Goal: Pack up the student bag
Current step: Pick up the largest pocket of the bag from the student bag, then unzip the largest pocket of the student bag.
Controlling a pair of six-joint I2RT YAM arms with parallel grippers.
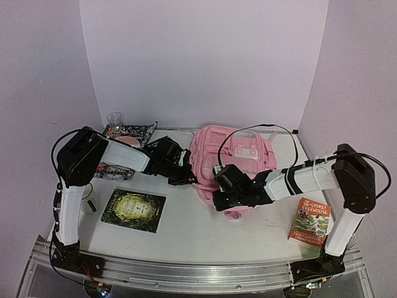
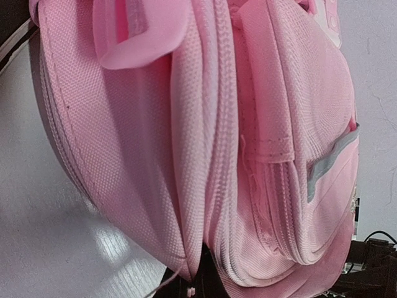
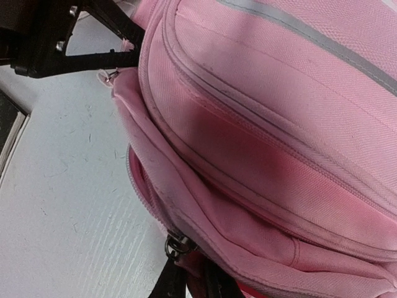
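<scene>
The bag [image 1: 239, 152] lies mid-desk [image 1: 186, 230], its long axis running far to near. The left jaws are clenched on its left edge. Only the right wrist view shows a zip pull [image 3: 175, 245] by the right jaws; I cannot tell their grip.

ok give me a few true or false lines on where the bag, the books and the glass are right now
1. The student bag lies on the table with the left arm and right arm both reaching to it. True.
2. The orange book is inside the bag. False: it lies on the table beside the right arm's base.
3. The dark green book lies flat near the left arm. True.
4. The glass stands at the near right corner. False: it stands at the far left.
</scene>
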